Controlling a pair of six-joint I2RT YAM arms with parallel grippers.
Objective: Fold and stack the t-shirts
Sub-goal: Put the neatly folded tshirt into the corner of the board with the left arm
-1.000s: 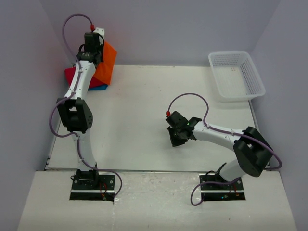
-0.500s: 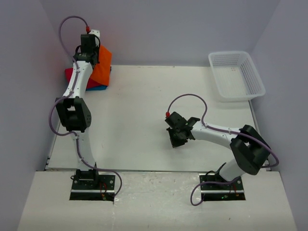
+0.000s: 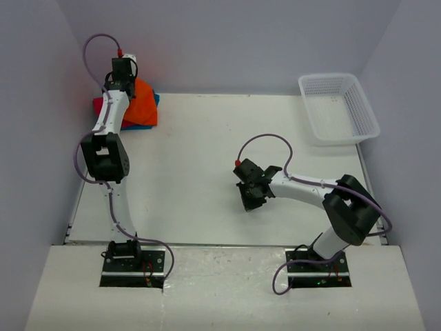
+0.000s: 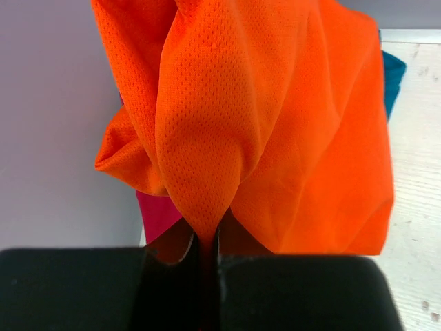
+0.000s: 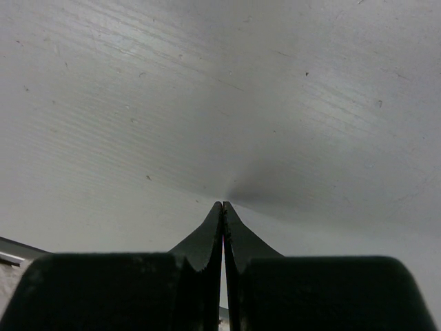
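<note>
Left claw (image 4: 207, 236) clenched on a fold of the bright orange mesh-cloth t-shirt (image 4: 275, 138), at the 10 o'clock corner of the white bench (image 3: 207, 138), by the wall. Orange cloth spreads out from the pinch over the crimson red cloth t-shirt (image 4: 160, 210) and the teal blue cloth t-shirt (image 4: 391, 76), both under it. Right claw (image 5: 222, 207) clenched on nothing, tips together close over bare bench at about 5 o'clock from centre; can't tell if touching. White plastic lattice basket (image 3: 367, 110) at 2 o'clock, well apart from both claws.
</note>
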